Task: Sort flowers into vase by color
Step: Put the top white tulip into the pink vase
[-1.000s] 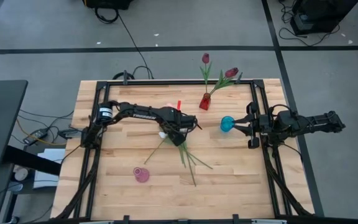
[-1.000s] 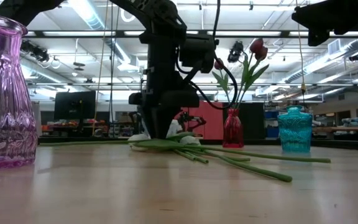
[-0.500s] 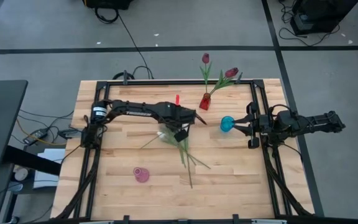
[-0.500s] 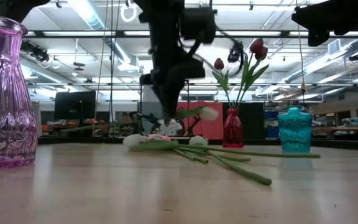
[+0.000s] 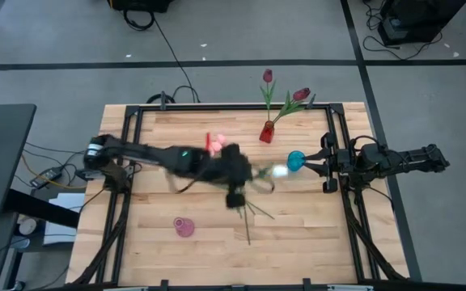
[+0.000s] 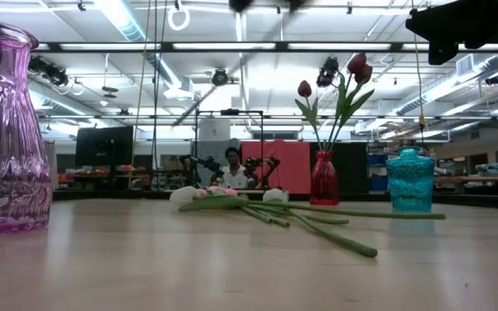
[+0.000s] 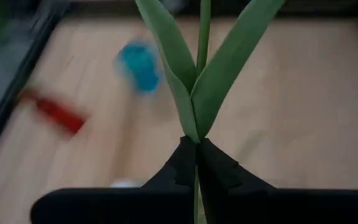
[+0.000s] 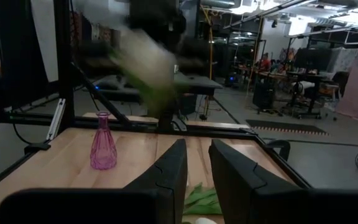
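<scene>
My left gripper (image 7: 197, 144) is shut on a white-headed flower (image 5: 280, 170) and holds it above the table's middle (image 5: 235, 174), out of the low view. The flower's head points toward the teal vase (image 5: 296, 160). Several more flowers (image 6: 258, 206) lie flat on the table in a loose pile. A red vase (image 5: 266, 132) at the far edge holds two dark red flowers (image 5: 268, 76). A pink vase (image 5: 184, 227) stands near the front edge. My right gripper (image 8: 196, 168) is open, raised at the right, beyond the teal vase, with nothing between its fingers. My left gripper pinches the flower's green stem (image 7: 197, 138) between its two fingertips, just below where two long leaves (image 7: 229, 62) fork apart. The stem and leaves run on straight ahead of the fingers. The flower is lifted clear of the table.
The black frame rails (image 5: 338, 145) run along the table's left, right and far sides. The teal vase (image 6: 411, 180) and the red vase (image 6: 324, 177) stand close together at the far right. Bare wood lies along the front (image 5: 298, 242). A person (image 6: 232, 164) shows far behind the table.
My left gripper has shut on a white flower's stem in the pile and risen with it, up out of the low view. The flower has come clear of the table and swung so that its head points toward the teal vase. The pile has shifted a little.
</scene>
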